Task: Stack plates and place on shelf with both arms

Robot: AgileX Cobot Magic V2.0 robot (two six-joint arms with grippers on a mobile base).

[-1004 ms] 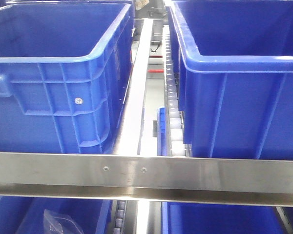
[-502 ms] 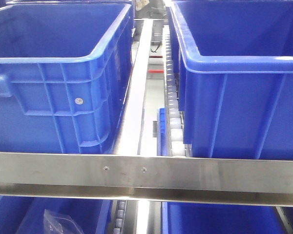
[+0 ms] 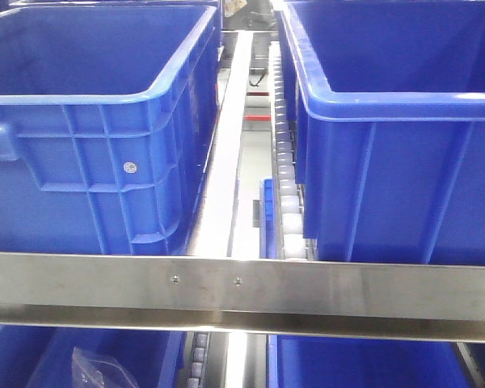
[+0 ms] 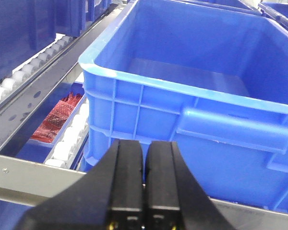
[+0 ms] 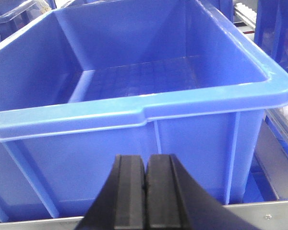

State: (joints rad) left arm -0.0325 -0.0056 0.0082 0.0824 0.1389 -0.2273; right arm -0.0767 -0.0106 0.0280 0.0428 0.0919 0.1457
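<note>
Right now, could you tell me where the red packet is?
In the left wrist view, the red packet lies at lower left, in a lower-level bin beside the white rollers, left of the big blue crate.

Closed right tool (image 5: 145,191) facing blue bin (image 5: 134,110)

two big blue bins (image 3: 89,121) (image 3: 396,129), two closed grippers (image 4: 144,191) (image 5: 145,196).

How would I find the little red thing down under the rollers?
Start in the left wrist view at the big blue plastic crate filling the middle. Just left of it runs a row of white rollers over a lower level. There lies a crinkly red packet, the only red thing among all the blue and grey.
</note>
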